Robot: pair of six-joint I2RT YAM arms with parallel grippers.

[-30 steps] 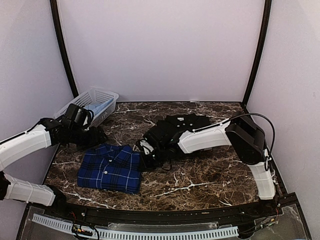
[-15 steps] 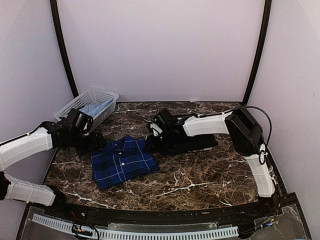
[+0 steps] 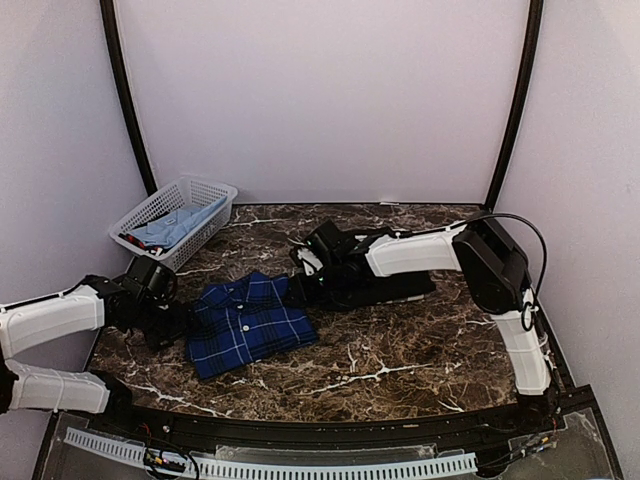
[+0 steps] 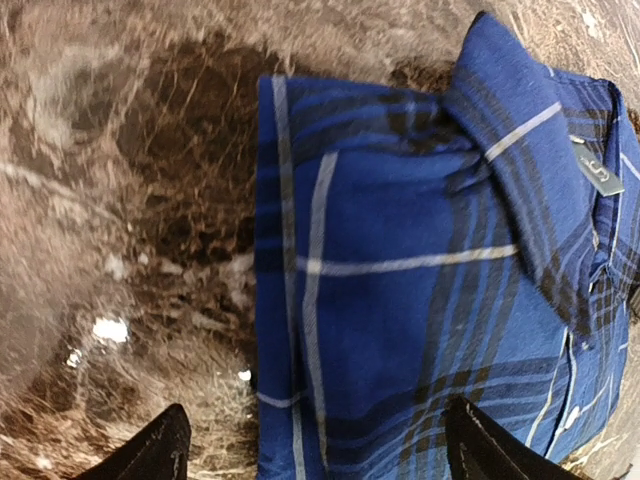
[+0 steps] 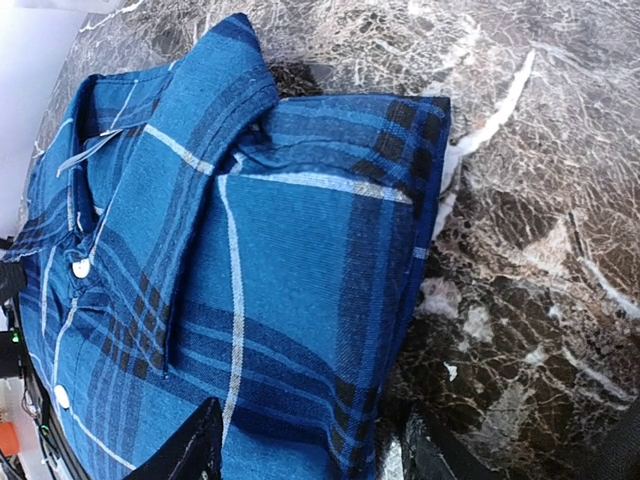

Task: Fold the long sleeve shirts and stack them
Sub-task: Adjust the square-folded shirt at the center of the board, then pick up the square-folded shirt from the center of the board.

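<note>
Left tool point(image 4: 317, 408), right tool point(image 5: 312, 414), both agape

A white basket point(image 3: 205, 235), filled with pale blue cloth point(image 3: 165, 228), is set at the marble table's point(image 3: 400, 350) far-left corner.

Plaid shirt point(image 3: 250, 325), royal blue and navy with thin white lines, lay folded into a compact rectangle, front up, with the collar and small white buttons showing. It sat at a slant on the left-centre of the dark marbled surface point(image 3: 400, 360). Black shirt point(image 3: 385, 290) lay flat as a low dark bundle just right of and behind it, not stacked; whether their corners touched was unclear.
</note>
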